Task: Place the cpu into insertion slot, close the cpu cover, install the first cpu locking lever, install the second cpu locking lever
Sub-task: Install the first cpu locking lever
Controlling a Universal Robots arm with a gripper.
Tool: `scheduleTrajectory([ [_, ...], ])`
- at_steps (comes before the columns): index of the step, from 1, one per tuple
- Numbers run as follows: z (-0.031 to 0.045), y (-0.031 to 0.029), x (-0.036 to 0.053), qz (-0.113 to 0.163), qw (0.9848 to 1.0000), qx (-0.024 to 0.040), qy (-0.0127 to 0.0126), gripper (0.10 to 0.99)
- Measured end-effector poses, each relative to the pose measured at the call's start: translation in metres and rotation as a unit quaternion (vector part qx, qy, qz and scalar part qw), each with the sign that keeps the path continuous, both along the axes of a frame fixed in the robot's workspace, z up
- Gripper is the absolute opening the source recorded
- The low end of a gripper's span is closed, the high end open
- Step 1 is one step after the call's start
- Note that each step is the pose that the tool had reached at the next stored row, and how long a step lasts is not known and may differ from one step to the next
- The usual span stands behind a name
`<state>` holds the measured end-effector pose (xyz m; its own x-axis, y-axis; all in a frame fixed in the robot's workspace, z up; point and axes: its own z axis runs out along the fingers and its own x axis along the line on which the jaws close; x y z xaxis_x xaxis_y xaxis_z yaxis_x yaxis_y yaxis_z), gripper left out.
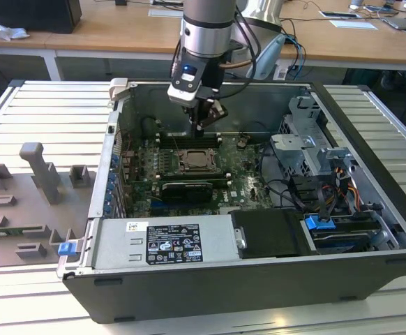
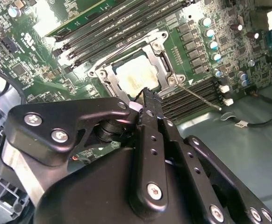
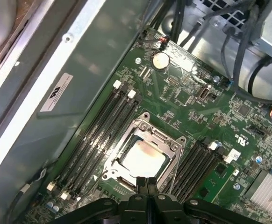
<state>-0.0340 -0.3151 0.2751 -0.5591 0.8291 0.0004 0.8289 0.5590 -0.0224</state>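
A lab: opened computer case [image 1: 224, 286] on slatted bench [image 1: 49, 118]; desks [image 1: 105, 31] behind.

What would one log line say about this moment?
cpu: in insertion slot | cpu cover: down over cpu | gripper: shut, near the slot's edge

Pale beige cpu [image 3: 143, 156] sits flat in insertion slot [image 3: 144, 122], just beyond pincer [image 3: 147, 181] tips; silvery cpu cover [image 3: 172, 156] lies closed around it.

A ribbed, silvery metal bench [image 1: 42, 105] spans the foreground. Behind it stand pale wooden desks [image 1: 119, 31] on white legs, carrying papers [image 1: 353, 24] and a black box [image 1: 42, 14], under even light.
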Motion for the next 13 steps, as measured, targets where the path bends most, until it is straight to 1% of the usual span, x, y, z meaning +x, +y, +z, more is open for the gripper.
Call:
scheduleTrajectory([
  [6,0.0000,0.0000,0.0000,0.025,0.9997,0.0000,0.0000,0.106],
  [8,0.0000,0.0000,-0.0001,0.037,0.9993,0.0000,0.0000,0.106],
  [13,0.0000,0.0000,-0.0001,0.054,0.9985,0.0000,0.0000,0.106],
])
